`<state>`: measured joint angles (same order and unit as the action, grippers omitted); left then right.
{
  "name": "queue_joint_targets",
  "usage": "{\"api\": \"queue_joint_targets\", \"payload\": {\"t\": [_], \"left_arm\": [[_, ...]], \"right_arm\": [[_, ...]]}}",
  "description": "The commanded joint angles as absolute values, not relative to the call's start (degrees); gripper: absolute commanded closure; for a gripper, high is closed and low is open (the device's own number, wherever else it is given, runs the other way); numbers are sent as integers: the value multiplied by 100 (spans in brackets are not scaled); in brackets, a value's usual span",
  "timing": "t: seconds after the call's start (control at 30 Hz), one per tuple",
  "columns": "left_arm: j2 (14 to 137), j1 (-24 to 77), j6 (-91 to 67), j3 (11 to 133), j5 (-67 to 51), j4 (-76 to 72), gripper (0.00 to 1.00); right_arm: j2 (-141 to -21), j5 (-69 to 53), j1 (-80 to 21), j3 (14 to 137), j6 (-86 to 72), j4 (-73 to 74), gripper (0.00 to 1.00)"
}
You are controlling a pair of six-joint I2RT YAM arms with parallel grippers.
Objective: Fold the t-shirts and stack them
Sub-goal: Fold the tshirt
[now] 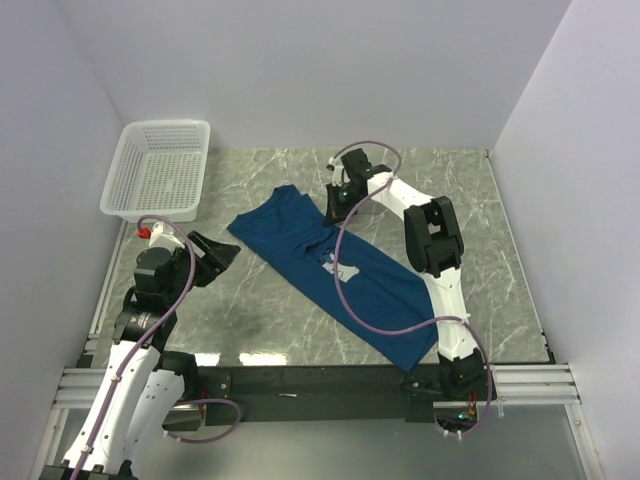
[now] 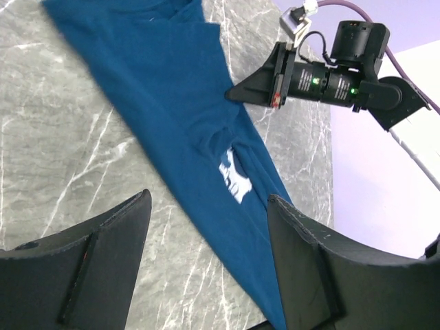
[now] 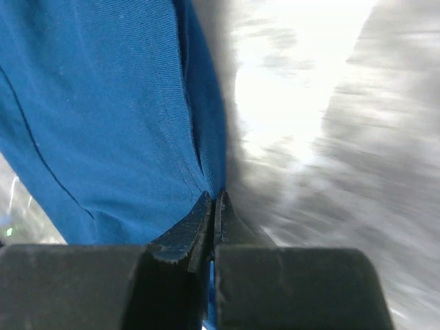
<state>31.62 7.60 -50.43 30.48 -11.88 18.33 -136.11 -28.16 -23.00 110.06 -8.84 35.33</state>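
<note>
A dark blue t-shirt lies in a long diagonal band on the grey marble counter, running from left of centre at the far side down to the near right edge. A pale print shows partly among wrinkles near its middle. The right hand sits at the shirt's far edge, low against the counter, its fingers pressed together and pinching the edge of the blue fabric. The marble beyond it is blurred in the right wrist view. The left hand is over bare marble near the shirt's left edge, pointing toward the garment. Its two dark fingers are spread wide with nothing held between them. A white lattice basket stands at the far left corner of the counter, apart from the shirt.
</note>
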Motion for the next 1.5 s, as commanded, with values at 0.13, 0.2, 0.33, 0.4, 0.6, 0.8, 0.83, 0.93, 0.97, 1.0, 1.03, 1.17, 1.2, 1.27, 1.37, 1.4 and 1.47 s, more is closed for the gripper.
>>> {"api": "queue_joint_targets", "payload": {"t": [0.13, 0.2, 0.33, 0.4, 0.6, 0.8, 0.83, 0.93, 0.97, 1.0, 1.03, 1.17, 1.2, 1.27, 1.37, 1.4, 1.47], "left_arm": [[3331, 738, -5282, 2962, -1651, 1337, 27], [3479, 738, -5387, 2857, -1757, 1082, 27], [3989, 782, -5624, 2663, -2074, 537, 28], [4549, 887, -5808, 2628, -2241, 169, 30], [6700, 2099, -5941, 3250, -1593, -632, 31], [9363, 3102, -6082, 4893, -1345, -801, 34], [9639, 3198, -6126, 5130, -1223, -652, 34], [10554, 3488, -6266, 6298, -793, 446, 34], [10712, 3533, -6293, 6441, -669, 883, 35], [10940, 3577, -6319, 6547, -572, 1027, 36], [11021, 3629, -6406, 6696, -493, 1176, 37], [11294, 3674, -6513, 6803, -377, 1310, 43], [11398, 3674, -6530, 6794, -421, 1179, 47], [11565, 3683, -6557, 6864, -492, 1143, 58], [11733, 3683, -6495, 7031, -484, 1195, 71], [11742, 3683, -6426, 7066, -422, 1230, 74], [11725, 3683, -6320, 7119, -326, 1397, 84]], "right_arm": [[-13623, -1565, -1434, 11338, -1537, 3279, 100], [-13632, -1398, -1153, 11408, -1634, 3261, 100], [-13474, -1266, -888, 11374, -1741, 3305, 73], [-13168, -1283, -695, 11033, -1819, 3086, 64], [-12430, -1616, -36, 10636, -1320, 3146, 35], [-10352, -3943, 141, 8542, 1351, 3139, 31], [-10014, -3981, 132, 8169, 1623, 3007, 31], [-8985, -3946, 149, 7209, 1871, 2839, 30], [-8791, -3946, 158, 7050, 1907, 2856, 30], [-8502, -4007, 202, 6788, 1916, 2909, 30], [-8351, -4060, 237, 6646, 1907, 2900, 30], [-7832, -4324, 351, 6118, 1767, 2839, 30], [-7753, -4359, 369, 6091, 1749, 2874, 30], [-7699, -4438, 387, 6091, 1767, 2996, 30], [-7577, -4438, 431, 6056, 1810, 3067, 30], [-7550, -4421, 448, 6038, 1819, 3067, 30], [-7480, -4430, 466, 5951, 1819, 3041, 30]]}}
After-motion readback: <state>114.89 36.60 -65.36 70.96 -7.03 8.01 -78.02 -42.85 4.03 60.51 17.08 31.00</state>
